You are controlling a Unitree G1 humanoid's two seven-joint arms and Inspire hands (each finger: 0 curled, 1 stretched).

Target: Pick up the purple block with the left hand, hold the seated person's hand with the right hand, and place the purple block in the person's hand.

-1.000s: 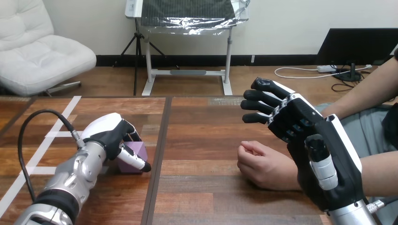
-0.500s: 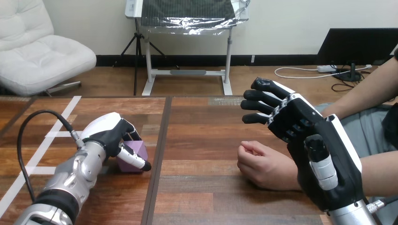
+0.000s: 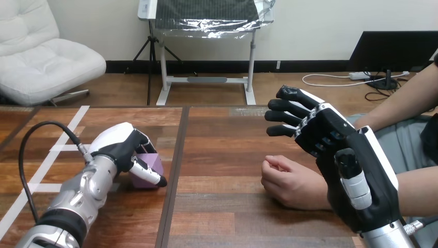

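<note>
The dark seam point(image 3: 172, 170) running down the wooden table point(image 3: 222, 150) is serving as the landmark here. The purple block point(image 3: 155, 164) is sitting just left of the seam, near the table's front half; the left hand point(image 3: 116, 142) is wrapping round it, with the fingers curling over its far side and the thumb pressing across its near face, so the hand is gripping the block. Whether the block is resting on the wood or lifting clear of it cannot be told. The left forearm is reaching in from the lower left corner, further left of the seam than the block. Strips of white tape point(image 3: 51, 155) are lying on the table beyond the forearm, well left of the seam.

Right of the seam, the person's hand point(image 3: 289, 182) is resting on the table in a loose fist, knuckles pointing towards the seam. The right hand point(image 3: 372, 175) is hanging raised further right of the seam, beside and above that fist; its fingers are spreading loosely, unclenched, and holding nothing; whether it is touching the person's forearm cannot be told.
</note>
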